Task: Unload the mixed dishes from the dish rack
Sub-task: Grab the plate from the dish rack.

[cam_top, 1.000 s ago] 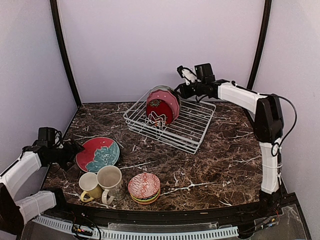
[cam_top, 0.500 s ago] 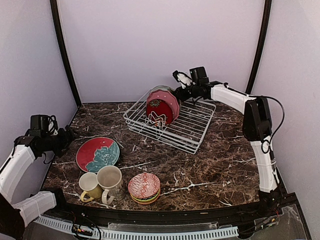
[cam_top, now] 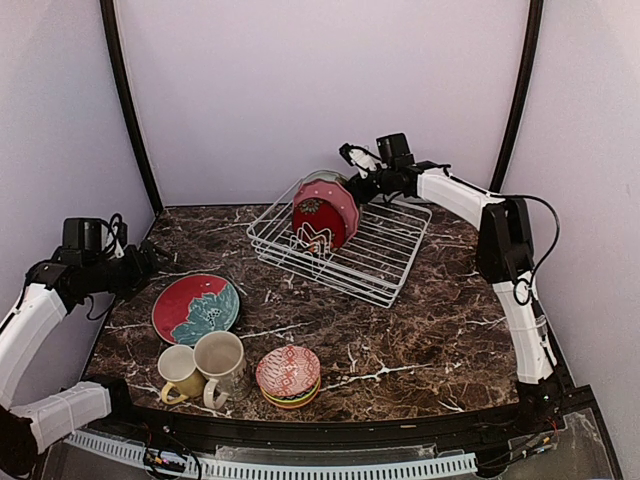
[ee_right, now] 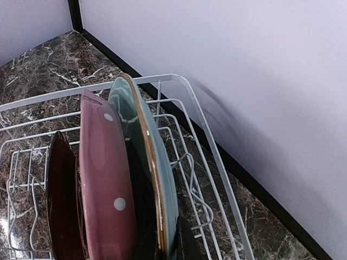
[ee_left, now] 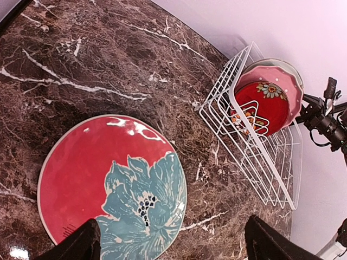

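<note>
A dark marbled table (cam_top: pixel 420 320) with lilac walls behind it carries the white wire dish rack (cam_top: pixel 385 250) at upper centre of the top view. The rack holds three upright plates: a dark red plate (cam_top: pixel 318 222), a dotted pink plate (cam_top: pixel 335 195) and, rearmost, a pale-green plate (ee_right: pixel 135 135). The right gripper (ee_right: pixel 169 244) pinches the pale-green plate's rim. At lower left sit a red floral plate (cam_top: pixel 195 308), a yellow mug (cam_top: pixel 180 372), a beige mug (cam_top: pixel 220 358) and stacked bowls (cam_top: pixel 288 375). The left gripper (ee_left: pixel 172 222) hovers spread wide over the floral plate.

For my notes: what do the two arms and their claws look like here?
The left arm and right arm have white shells with black joints. Loose black cables hang at the left wrist and loop past the right elbow. The left claw and right claw are black.
</note>
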Controlling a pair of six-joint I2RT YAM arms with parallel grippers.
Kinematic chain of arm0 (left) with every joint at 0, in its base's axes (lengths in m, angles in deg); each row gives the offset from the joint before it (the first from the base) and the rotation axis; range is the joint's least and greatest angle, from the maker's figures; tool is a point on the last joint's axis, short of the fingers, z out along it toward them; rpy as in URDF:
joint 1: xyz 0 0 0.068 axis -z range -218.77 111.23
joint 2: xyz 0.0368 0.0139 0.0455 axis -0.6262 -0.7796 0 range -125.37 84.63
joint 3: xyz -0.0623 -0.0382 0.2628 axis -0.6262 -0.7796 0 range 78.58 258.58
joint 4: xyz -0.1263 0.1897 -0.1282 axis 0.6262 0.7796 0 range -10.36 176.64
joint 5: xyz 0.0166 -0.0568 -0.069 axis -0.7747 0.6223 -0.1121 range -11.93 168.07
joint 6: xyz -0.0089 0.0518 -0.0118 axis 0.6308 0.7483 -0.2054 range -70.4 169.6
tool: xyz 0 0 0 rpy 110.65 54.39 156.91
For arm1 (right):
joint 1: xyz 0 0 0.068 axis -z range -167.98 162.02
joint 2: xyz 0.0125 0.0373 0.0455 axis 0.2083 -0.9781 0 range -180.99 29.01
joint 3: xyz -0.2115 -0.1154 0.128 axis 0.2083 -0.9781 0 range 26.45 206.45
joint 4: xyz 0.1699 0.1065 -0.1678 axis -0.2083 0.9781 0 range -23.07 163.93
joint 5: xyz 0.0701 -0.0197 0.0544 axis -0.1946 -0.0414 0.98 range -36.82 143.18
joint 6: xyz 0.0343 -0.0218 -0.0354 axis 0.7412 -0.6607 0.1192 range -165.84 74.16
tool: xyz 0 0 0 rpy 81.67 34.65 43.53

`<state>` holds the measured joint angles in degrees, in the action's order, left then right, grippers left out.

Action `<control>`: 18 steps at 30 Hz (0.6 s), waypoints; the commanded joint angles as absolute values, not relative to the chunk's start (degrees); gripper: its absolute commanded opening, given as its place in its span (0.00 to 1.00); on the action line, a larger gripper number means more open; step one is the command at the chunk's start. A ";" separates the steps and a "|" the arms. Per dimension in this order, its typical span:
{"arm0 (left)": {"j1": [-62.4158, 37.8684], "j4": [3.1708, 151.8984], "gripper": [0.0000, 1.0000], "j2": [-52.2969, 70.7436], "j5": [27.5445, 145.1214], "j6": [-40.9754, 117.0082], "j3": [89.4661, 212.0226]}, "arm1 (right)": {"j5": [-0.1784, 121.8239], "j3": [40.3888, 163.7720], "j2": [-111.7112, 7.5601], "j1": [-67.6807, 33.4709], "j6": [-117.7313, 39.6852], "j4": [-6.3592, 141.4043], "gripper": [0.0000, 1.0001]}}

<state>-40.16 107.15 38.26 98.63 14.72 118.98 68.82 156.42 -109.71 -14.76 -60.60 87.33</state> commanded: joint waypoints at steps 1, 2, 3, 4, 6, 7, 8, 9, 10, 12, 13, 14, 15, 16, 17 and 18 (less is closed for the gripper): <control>-37.58 107.29 0.91 38.74 99.26 15.53 120.58 | 71.52 158.04 -107.06 -15.13 -58.72 88.63 0.00; -37.39 107.26 0.91 38.75 99.43 15.50 120.52 | 71.03 157.68 -106.17 -15.07 -58.88 88.83 0.00; -37.13 107.20 0.91 38.75 99.67 15.46 120.50 | 70.40 157.41 -105.18 -15.13 -59.00 88.96 0.00; -37.03 107.22 0.92 38.79 99.81 15.42 120.50 | 69.69 157.03 -104.09 -15.11 -59.15 89.02 0.00; -36.89 107.26 0.91 39.37 100.13 15.27 120.46 | 67.74 156.27 -101.57 -15.13 -59.47 89.24 0.00; -36.79 107.21 0.92 39.59 100.31 15.17 120.47 | 66.85 155.87 -100.35 -15.16 -59.54 89.37 0.00; -36.77 107.23 0.92 40.02 100.44 15.16 120.44 | 65.82 155.39 -99.24 -15.13 -59.62 89.43 0.00; -36.71 107.19 0.91 40.26 100.60 15.10 120.42 | 64.88 154.88 -97.93 -15.20 -59.71 89.44 0.00; -36.69 107.27 0.92 40.73 100.63 15.12 120.46 | 63.76 154.19 -96.70 -15.22 -59.73 89.30 0.00; -36.67 107.34 0.91 41.42 100.88 15.12 120.45 | 61.66 152.66 -94.33 -15.18 -59.59 88.72 0.00; -36.66 107.33 0.91 41.62 100.98 15.07 120.44 | 60.70 151.57 -93.14 -15.14 -59.44 88.20 0.00; -36.55 107.50 0.92 42.02 101.09 15.02 120.42 | 59.88 150.38 -91.86 -15.14 -59.35 87.60 0.00; -36.52 107.54 0.91 42.19 101.09 14.98 120.42 | 59.01 149.29 -90.67 -15.09 -59.05 86.98 0.00; -36.50 107.51 0.92 42.55 101.23 14.93 120.41 | 58.36 148.12 -89.57 -15.10 -58.83 86.37 0.00; -36.54 107.59 0.91 42.72 101.30 14.89 120.41 | 57.72 147.10 -88.48 -15.13 -58.41 85.94 0.00; -36.43 107.65 0.91 42.99 101.48 14.84 120.41 | 57.35 146.03 -87.49 -15.14 -58.06 85.65 0.00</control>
